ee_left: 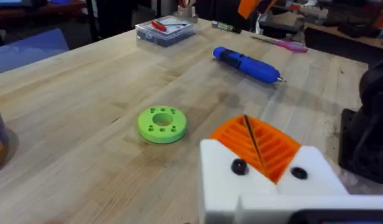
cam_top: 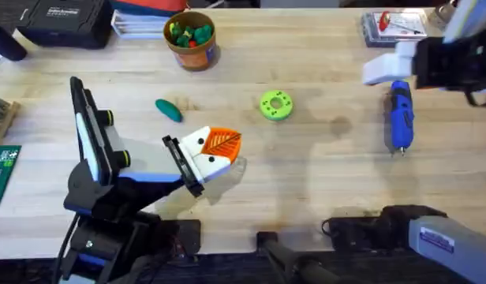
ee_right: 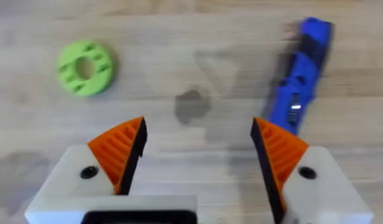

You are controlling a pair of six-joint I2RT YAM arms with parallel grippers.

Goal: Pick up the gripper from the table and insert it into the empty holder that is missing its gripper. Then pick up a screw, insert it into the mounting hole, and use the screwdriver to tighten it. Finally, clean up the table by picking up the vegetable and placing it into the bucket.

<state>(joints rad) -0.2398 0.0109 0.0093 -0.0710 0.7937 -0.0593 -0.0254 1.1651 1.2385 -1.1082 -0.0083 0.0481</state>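
Bare wood lay open across the table's middle, where one lime-green holed disc sat. One blue pen-shaped screwdriver lay toward the right edge beneath the released right gripper. The left gripper sat clenched near one dark green oblong vegetable; one tan bucket stood at the far edge.

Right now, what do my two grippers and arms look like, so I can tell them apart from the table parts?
Both grippers have white plastic finger blocks with orange ribbed wedge pads and small dark screw holes: the left gripper and the right gripper. The arm links are black; a white-and-blue label shows on the right arm near its base.
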